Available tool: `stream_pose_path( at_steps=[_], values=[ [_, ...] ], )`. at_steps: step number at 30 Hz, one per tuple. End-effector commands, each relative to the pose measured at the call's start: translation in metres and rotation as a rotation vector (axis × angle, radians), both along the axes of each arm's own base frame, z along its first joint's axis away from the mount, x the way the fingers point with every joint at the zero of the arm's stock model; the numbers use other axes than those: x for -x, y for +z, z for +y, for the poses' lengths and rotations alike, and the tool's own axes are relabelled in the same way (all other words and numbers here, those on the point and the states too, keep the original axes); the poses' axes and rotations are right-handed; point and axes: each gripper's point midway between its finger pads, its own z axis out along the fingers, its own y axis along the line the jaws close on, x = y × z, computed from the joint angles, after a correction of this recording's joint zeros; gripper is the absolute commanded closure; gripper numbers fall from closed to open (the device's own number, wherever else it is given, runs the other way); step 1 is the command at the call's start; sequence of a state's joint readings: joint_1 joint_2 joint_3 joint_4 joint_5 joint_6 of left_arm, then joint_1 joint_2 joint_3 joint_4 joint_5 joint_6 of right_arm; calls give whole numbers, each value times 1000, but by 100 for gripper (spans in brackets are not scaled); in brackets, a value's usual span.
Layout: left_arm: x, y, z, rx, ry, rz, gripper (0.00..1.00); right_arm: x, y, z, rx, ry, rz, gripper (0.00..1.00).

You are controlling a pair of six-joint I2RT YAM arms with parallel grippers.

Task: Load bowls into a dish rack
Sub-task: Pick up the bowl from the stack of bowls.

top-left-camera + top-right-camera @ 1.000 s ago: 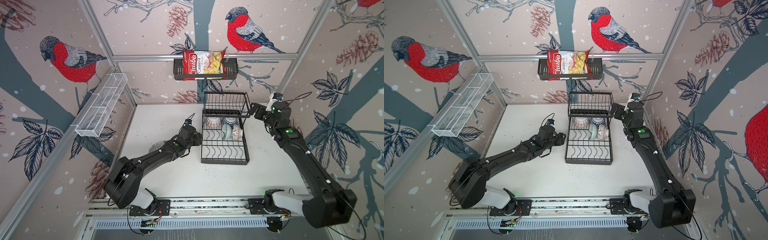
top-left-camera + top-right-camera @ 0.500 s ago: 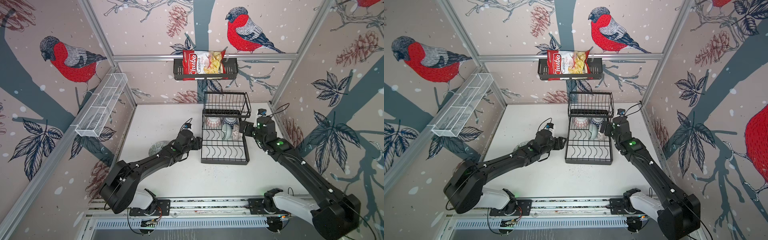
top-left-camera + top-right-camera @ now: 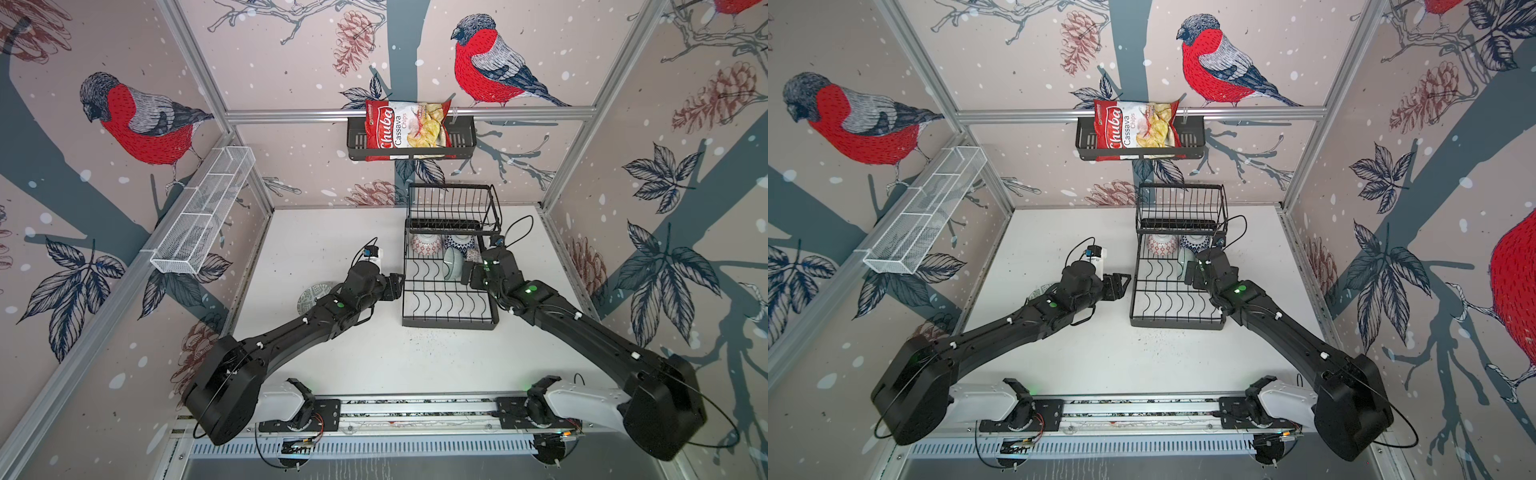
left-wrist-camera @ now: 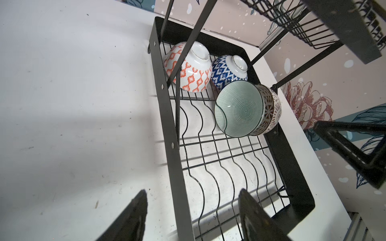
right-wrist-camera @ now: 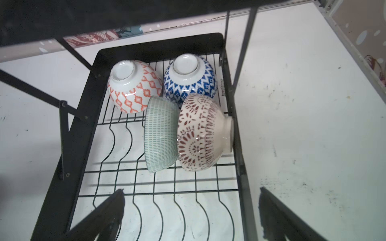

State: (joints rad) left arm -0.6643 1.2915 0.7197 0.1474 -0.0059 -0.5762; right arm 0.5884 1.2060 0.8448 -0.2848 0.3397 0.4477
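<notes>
Right wrist view: looks down into the dish rack [image 5: 83,125] at four bowls [image 5: 188,108] on the lower tier. Finds the orange-red bowl [image 5: 133,87] and blue bowl [image 5: 190,83] upside down at the rack's far end; the teal-green bowl [image 5: 159,135] on edge in the wavy dividers, against a brown floral bowl [image 5: 200,133] just beside the side rail. Shows the right gripper [image 5: 191,189] spread wide and empty, astride that rail.

Left wrist view: gives the teal-green bowl's ringed inside, hidden from the right wrist; has a rack strut across the orange-red bowl. Shows the left gripper [image 4: 193,194] parted, holding nothing, astride the rack's rim.

Both top views: place the rack right of centre, upper basket [image 3: 449,225] and right arm [image 3: 582,324] covering most bowls. Alone reveal a fifth patterned bowl [image 3: 311,291] on the table [image 3: 332,232], left of centre, half behind the left arm [image 3: 291,328]. Put a wall basket [image 3: 461,139] with a chips bag [image 3: 407,126] at upper centre, a white mesh tray [image 3: 203,216] at left. Bullfinch wallpaper [image 3: 141,120] all round; white table speckled dark.
</notes>
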Motion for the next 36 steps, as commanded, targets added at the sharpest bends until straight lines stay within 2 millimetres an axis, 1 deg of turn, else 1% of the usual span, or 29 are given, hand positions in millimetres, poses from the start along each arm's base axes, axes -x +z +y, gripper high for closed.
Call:
stream_pose_path(
  at_steps=[1,5,11,12,14,16,17,20,22,26,30,36],
  values=[
    [-1,5,10,-22,39,-20,31,-3,7,12,-28,3,-29,0],
    [3,7,25,-53,90,-10,29,0,12,33,-31,55,-32,0],
    [13,1,52,-125,175,23,27,8,24,62,-74,137,-59,0],
    [15,-1,57,-137,192,29,27,8,16,68,-66,150,-44,0],
    [19,-3,69,-157,231,33,25,8,17,78,-68,174,-45,0],
    [24,-5,80,-175,265,38,21,8,17,85,-62,192,-42,0],
    [27,-5,87,-183,285,40,17,8,17,89,-59,203,-39,0],
    [34,-2,101,-201,329,40,13,8,15,101,-63,238,-36,0],
    [37,2,109,-210,354,36,3,8,13,108,-67,259,-35,0],
    [45,2,127,-252,403,64,3,7,12,119,-71,288,-37,0],
    [51,-4,140,-308,438,110,4,7,8,125,-66,307,-33,0],
    [53,-15,165,-375,497,169,10,9,4,131,-63,335,-25,0]
  ],
)
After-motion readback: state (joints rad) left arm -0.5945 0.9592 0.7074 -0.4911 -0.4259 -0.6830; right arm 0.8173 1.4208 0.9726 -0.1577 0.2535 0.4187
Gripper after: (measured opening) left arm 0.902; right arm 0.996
